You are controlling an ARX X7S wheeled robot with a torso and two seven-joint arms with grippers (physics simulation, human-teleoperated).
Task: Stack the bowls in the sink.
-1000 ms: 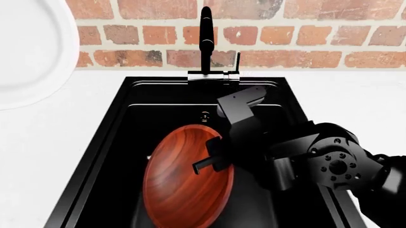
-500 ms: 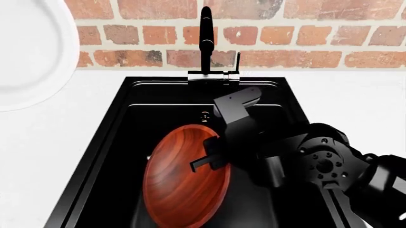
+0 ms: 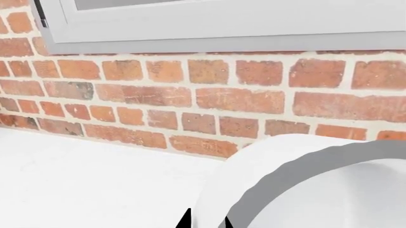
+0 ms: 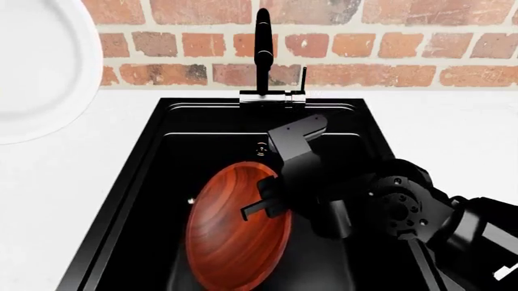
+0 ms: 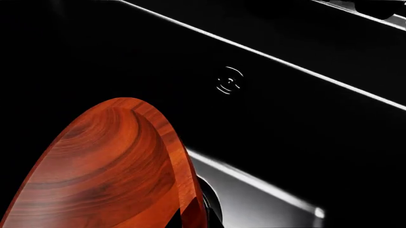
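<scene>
The reddish-brown wood-grain bowl (image 4: pixel 230 230) hangs tilted on edge inside the black sink (image 4: pixel 121 200). My right gripper (image 4: pixel 271 203) is shut on its rim, with one finger inside the bowl and the other behind it. In the right wrist view the bowl's rim (image 5: pixel 184 171) runs between the gripper's (image 5: pixel 193 221) two dark tips. The glossy white bowl (image 4: pixel 36 66) fills the upper left of the head view, above the counter and close to the camera. In the left wrist view its rim (image 3: pixel 298 166) sits between the tips of my left gripper (image 3: pixel 207 223), which is shut on it.
A tall black faucet (image 4: pixel 263 48) stands at the sink's back edge, with a small round metal drain fitting (image 4: pixel 261 147) below it. White counter (image 4: pixel 48 194) flanks the basin on both sides. A brick wall (image 4: pixel 364 42) and a grey window frame (image 3: pixel 222 28) close off the back.
My right arm has shifted a little to the left and nearer, and the wooden bowl has tipped more on edge. The white bowl has crept slightly to the right.
</scene>
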